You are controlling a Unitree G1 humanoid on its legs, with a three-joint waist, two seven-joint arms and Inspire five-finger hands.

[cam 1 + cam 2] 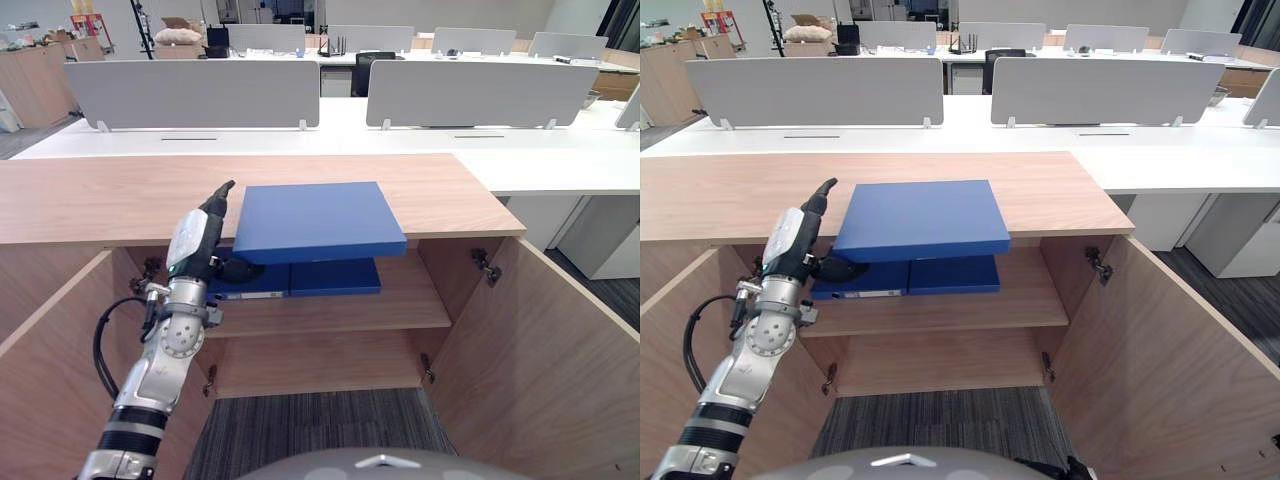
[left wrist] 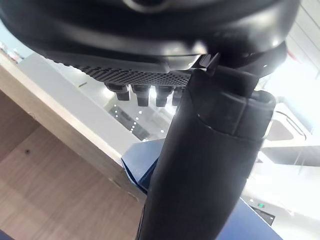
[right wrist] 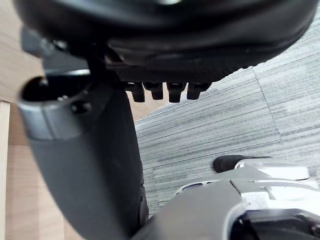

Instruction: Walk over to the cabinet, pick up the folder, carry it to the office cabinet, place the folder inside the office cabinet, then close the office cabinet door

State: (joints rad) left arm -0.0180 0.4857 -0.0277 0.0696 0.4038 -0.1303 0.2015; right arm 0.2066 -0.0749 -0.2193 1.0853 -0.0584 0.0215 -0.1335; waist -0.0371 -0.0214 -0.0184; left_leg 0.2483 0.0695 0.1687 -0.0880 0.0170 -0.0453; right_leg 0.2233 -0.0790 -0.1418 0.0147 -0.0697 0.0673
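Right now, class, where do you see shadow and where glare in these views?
Left eye view: shadow lies on the shelf beneath the blue folder; left wrist view: ceiling lights glare past the left hand; right wrist view: carpet evenly lit.

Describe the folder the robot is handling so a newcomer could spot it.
Find the wooden cabinet with both doors open. At its top front edge, the blue folder is flanked at its left side by the left hand. Unlike the other blue folders lying on the shelf below, it is raised.

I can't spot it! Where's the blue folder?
In the head views, centre-left: the blue folder is beside the left hand before the open cabinet, above its shelf.
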